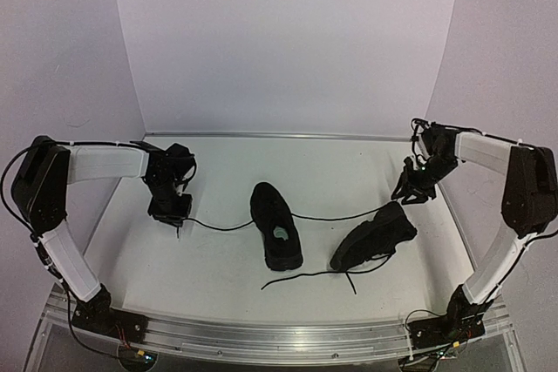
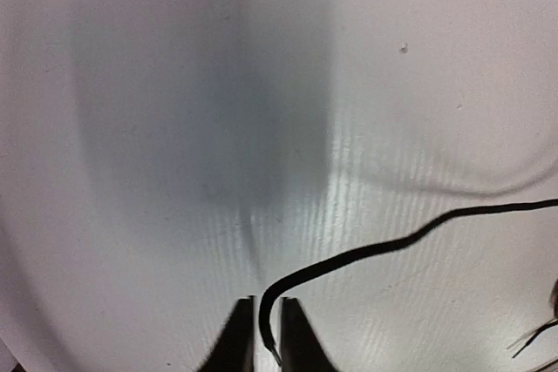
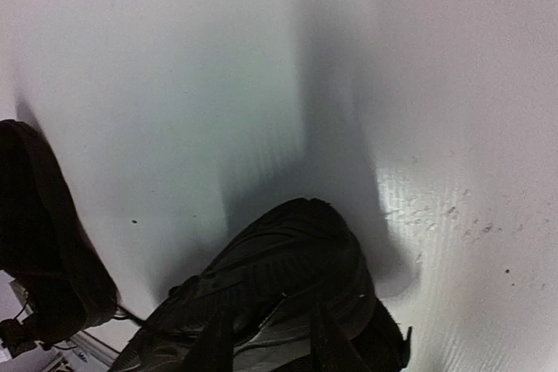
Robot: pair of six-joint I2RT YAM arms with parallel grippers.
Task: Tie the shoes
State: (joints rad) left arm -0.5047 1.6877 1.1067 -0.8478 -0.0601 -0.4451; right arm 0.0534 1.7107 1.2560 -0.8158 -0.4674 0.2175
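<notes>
Now the left jaws sit almost closed about a lace (image 2: 384,246) end; whether they pinch it I cannot tell. That lace runs across the surface (image 1: 218,267) to the upright shoe (image 1: 277,226). The right jaws stand parted, gripping nothing, just above the other shoe (image 1: 375,237), which lies tilted.

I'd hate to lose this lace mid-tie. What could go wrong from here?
1. The left gripper pinches the lace close to its tip. Little pokes past the jaws, so a pull may slip it free.
2. The right shoe lies tipped on its side, with the right gripper close over it, jaws apart. Closing there could catch the upper, not a lace.
</notes>
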